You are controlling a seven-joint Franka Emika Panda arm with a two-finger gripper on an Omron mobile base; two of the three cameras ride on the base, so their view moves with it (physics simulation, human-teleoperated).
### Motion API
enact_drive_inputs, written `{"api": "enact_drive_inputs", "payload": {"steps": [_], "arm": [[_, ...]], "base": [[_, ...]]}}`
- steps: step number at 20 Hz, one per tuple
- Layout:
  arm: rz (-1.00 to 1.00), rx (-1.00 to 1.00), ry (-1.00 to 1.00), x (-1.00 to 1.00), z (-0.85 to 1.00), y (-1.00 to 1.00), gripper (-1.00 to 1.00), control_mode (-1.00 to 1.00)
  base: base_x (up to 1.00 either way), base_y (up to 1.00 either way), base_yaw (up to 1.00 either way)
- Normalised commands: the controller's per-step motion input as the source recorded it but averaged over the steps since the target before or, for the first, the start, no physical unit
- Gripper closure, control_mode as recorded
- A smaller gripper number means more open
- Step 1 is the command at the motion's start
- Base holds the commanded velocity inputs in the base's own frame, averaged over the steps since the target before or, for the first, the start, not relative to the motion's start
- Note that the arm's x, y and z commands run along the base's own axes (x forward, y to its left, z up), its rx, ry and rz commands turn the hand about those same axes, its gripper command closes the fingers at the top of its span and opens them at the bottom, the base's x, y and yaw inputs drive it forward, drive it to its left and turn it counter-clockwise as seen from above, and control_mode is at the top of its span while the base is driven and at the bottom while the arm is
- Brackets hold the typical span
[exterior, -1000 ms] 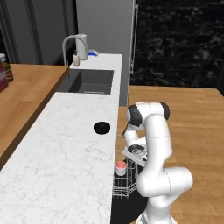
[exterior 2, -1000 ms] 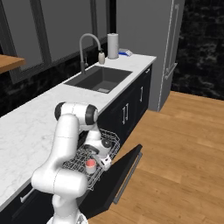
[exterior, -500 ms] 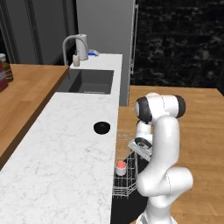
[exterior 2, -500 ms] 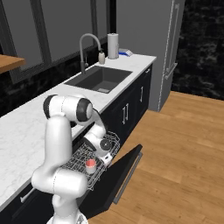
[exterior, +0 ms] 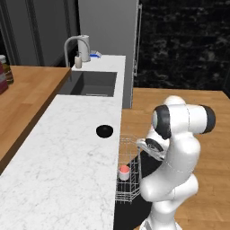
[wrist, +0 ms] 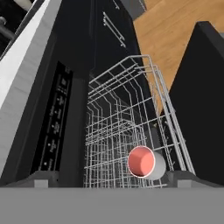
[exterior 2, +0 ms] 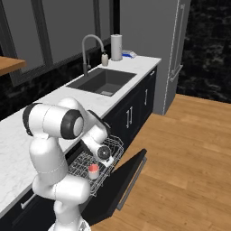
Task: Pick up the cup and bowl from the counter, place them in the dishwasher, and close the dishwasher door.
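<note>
Far down the worktop sits a dark sink basin (exterior: pixel 92 83), a curved silver faucet (exterior: pixel 72 45) arching over its far edge. Beside the faucet, a small soap bottle (exterior 2: pixel 104 59), then a white paper towel roll (exterior 2: pixel 116 47). A tall grey fridge (exterior 2: pixel 155 49) stands beyond. Wooden floor (exterior 2: pixel 185 149) on the right, a brown wooden surface (exterior: pixel 24 92) on the left.

Dishwasher door (exterior: pixel 134 211) mostly hidden behind arm; hand (exterior 2: pixel 104 153) fingertips too small to tell.
</note>
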Motion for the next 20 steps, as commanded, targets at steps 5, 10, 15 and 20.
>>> {"api": "enact_drive_inputs", "payload": {"steps": [5, 10, 15, 20], "arm": [[0.08, 0.0, -0.03, 0.0, 1.0, -0.06, -1.0, -1.0], [0.08, 0.0, 0.1, 0.0, 1.0, -0.16, -1.0, -1.0], [0.16, 0.0, 0.2, 0.0, 1.0, -0.1, -1.0, -1.0], [0.28, 0.0, 0.16, 0.0, 1.0, -0.17, -1.0, -1.0]], "base": [[0.0, 0.0, 0.0], [0.0, 0.0, 0.0], [0.0, 0.0, 0.0], [0.0, 0.0, 0.0]]}}
